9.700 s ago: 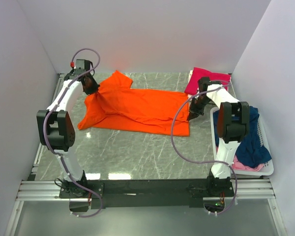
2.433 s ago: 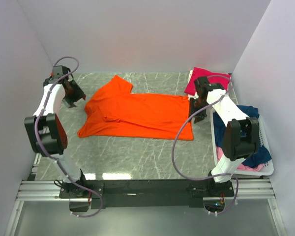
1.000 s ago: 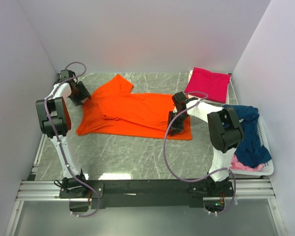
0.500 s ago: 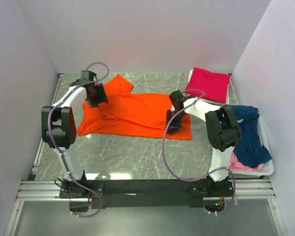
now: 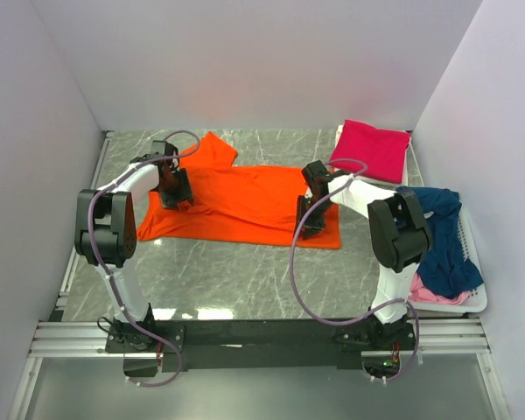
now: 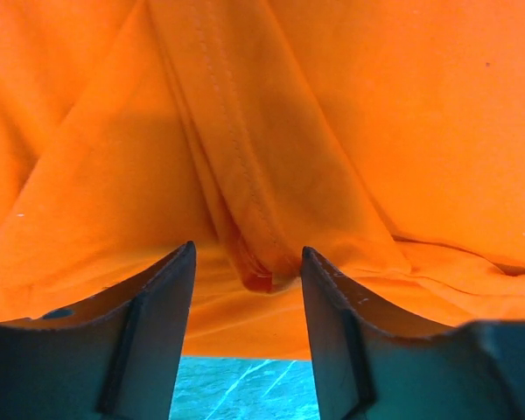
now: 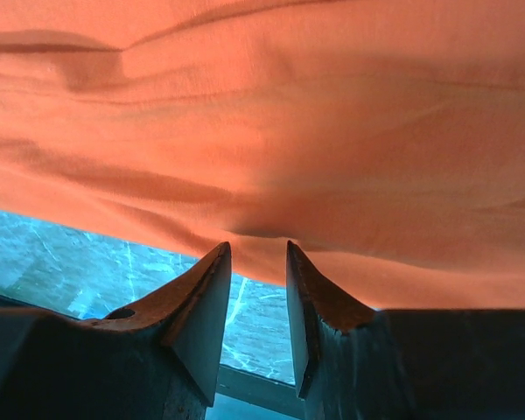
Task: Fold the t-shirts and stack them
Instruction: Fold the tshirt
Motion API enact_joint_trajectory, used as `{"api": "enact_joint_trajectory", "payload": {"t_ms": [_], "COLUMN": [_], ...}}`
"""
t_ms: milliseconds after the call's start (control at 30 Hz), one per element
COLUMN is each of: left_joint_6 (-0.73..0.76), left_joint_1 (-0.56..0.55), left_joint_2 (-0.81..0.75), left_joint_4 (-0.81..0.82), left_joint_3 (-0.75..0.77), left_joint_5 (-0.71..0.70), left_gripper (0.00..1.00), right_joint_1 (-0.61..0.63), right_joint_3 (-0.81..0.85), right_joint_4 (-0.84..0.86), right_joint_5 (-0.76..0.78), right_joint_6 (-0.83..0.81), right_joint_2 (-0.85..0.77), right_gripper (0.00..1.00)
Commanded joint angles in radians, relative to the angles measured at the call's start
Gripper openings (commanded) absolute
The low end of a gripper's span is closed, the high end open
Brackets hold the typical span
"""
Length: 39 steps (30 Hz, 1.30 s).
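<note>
A bright orange cloth t-shirt was seen spread flat on the worktop, to the left of a white plastic basket. Its long axis ran from side to side, with the straight hem towards the basket and the sleeves and shoulders away from it. One sleeve pointed to the back wall.

The left gripper was set on the shirt end farthest from the basket. Its fingers were spread, and a raised fold of orange cloth stood between them, unclamped. The right gripper was placed at the near edge of the hem end, closer to the basket. Its fingers were held narrowly apart, and the worktop could be seen through the gap below the cloth edge.

A folded magenta-pink t-shirt lay just beyond the basket's far end. A navy blue t-shirt and a pale pink one were heaped in the basket.

The worktop was of grey-green marbled stone, enclosed by plain pale walls.
</note>
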Motion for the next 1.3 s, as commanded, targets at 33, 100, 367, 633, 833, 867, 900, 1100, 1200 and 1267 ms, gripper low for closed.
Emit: {"api": "enact_joint_trajectory", "payload": {"t_ms": [33, 100, 367, 633, 833, 867, 900, 1100, 1200, 1267], "left_joint_6": [0.007, 0.005, 0.002, -0.004, -0.005, -0.007, -0.007, 0.007, 0.014, 0.017], "left_joint_1": [-0.012, -0.015, -0.016, -0.018, -0.022, -0.022, -0.024, -0.038, -0.044, -0.049], "left_joint_2": [0.008, 0.014, 0.040, 0.076, 0.119, 0.131, 0.137, 0.197, 0.226, 0.241], "left_joint_4": [0.026, 0.031, 0.035, 0.034, 0.017, 0.008, 0.005, -0.021, -0.035, -0.041], "left_joint_3": [0.005, 0.009, 0.021, 0.098, 0.181, 0.207, 0.219, 0.305, 0.345, 0.370], "left_joint_5": [0.042, 0.044, 0.072, 0.113, 0.136, 0.139, 0.141, 0.168, 0.194, 0.200], "left_gripper": [0.55, 0.54, 0.30, 0.00, 0.00, 0.00, 0.00, 0.00, 0.00, 0.00], "right_joint_1": [0.009, 0.010, 0.016, 0.020, 0.020, 0.020, 0.018, 0.020, 0.020, 0.020], "right_joint_3": [-0.020, -0.022, -0.009, 0.009, 0.020, 0.021, 0.024, 0.047, 0.064, 0.072], "right_joint_4": [0.013, 0.013, 0.011, -0.002, -0.012, -0.013, -0.016, -0.024, -0.033, -0.038], "right_joint_5": [0.012, 0.012, 0.013, 0.019, 0.024, 0.024, 0.024, 0.021, 0.021, 0.021], "right_joint_6": [0.016, 0.018, 0.024, 0.029, 0.033, 0.036, 0.035, 0.041, 0.041, 0.039], "right_joint_2": [-0.059, -0.062, -0.059, -0.056, -0.053, -0.050, -0.050, -0.030, -0.019, -0.013], "right_gripper": [0.39, 0.39, 0.39, 0.39, 0.39, 0.39, 0.39, 0.39, 0.39, 0.39]}}
